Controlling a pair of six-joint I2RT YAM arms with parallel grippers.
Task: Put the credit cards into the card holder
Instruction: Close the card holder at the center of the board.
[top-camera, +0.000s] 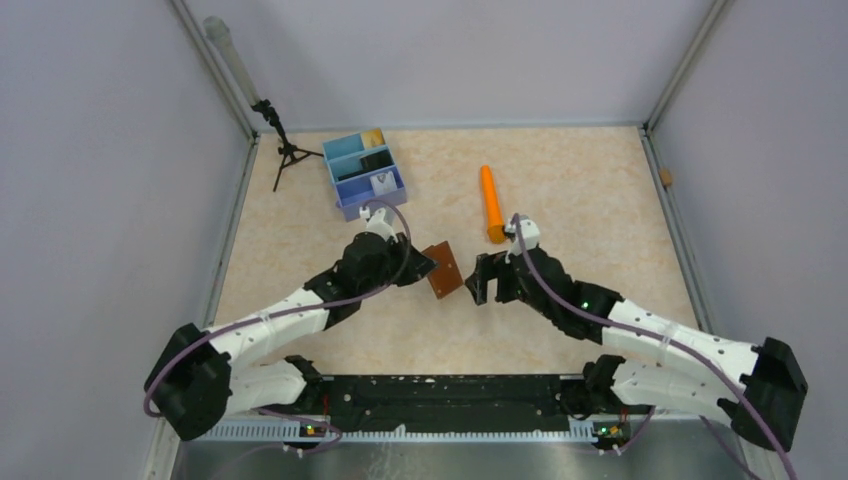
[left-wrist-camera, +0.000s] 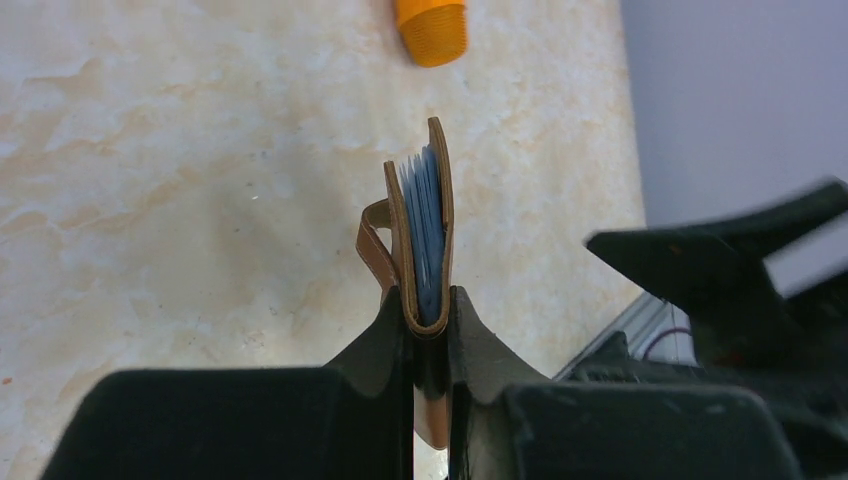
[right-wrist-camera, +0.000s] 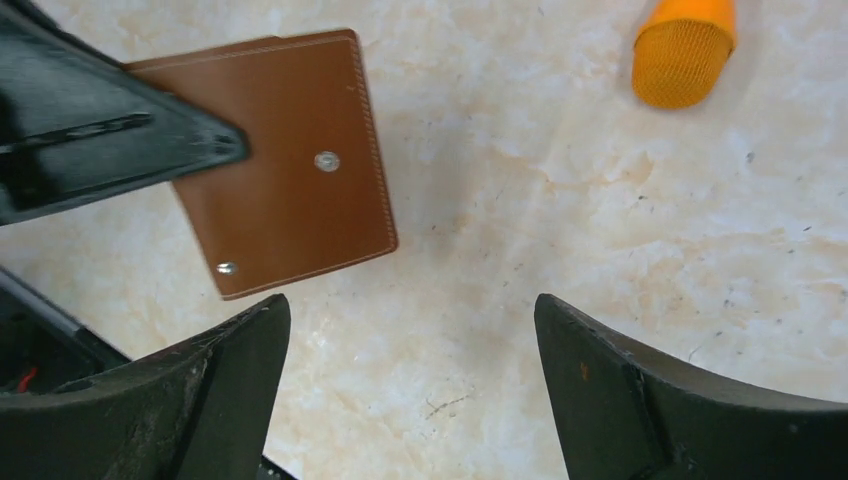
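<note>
Left gripper (left-wrist-camera: 430, 305) pinched tight on the holder (left-wrist-camera: 443, 190), held on edge at centre frame, pale blue leaves showing inside; right gripper (right-wrist-camera: 410, 305) wide open, empty, just right of it; cards (top-camera: 376, 159) sit in the blue tray (top-camera: 372, 208), upper left.

A blue three-compartment tray (top-camera: 375, 208) sat toward the far left of the marbled beige table (top-camera: 580, 190). A small black tripod (top-camera: 286, 152) stood just left of the tray. An orange cylinder (top-camera: 491, 203) lay well apart to the tray's right.
</note>
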